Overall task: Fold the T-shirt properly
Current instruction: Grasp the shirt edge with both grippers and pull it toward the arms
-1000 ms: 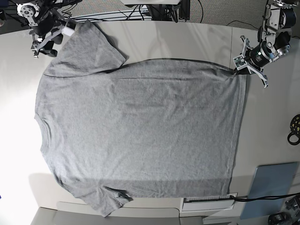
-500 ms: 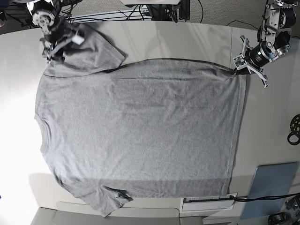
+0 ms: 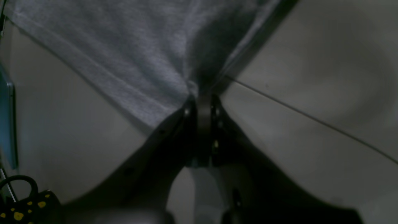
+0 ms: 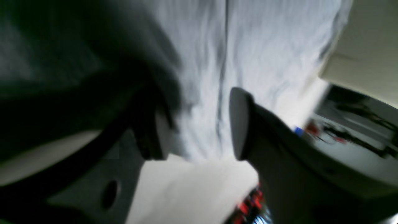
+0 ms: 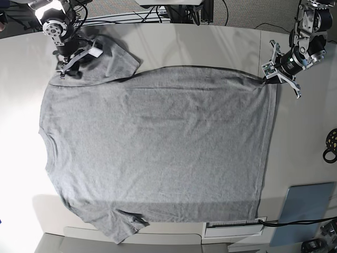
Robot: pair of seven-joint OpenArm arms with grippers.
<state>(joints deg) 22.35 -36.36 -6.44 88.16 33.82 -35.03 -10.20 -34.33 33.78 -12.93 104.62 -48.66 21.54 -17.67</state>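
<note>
Between left tool (image 3: 203, 93) tips: T-shirt (image 5: 158, 147) hem corner, clamped, wrist view only. Under right tool (image 4: 199, 124): sleeve fabric, jaws apart; base view shows whole shirt on counter (image 5: 210, 45).

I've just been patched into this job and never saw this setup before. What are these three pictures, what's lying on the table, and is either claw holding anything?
It is a robot with two arms, each ending in a two-fingered claw. One picture looks down on the whole table from above; the other two come from small cameras mounted on each wrist, looking along the claw.

Spread flat on the table is a large grey T-shirt, plain side up. A grey-blue flat pad lies near the table's corner.

The left gripper, on the right of the overhead view, is shut on the T-shirt's hem corner; its wrist view shows the cloth pinched between the closed fingers. The right gripper, on the left of the overhead view, is open over a sleeve, cloth showing between its fingers, gripping nothing yet.
</note>
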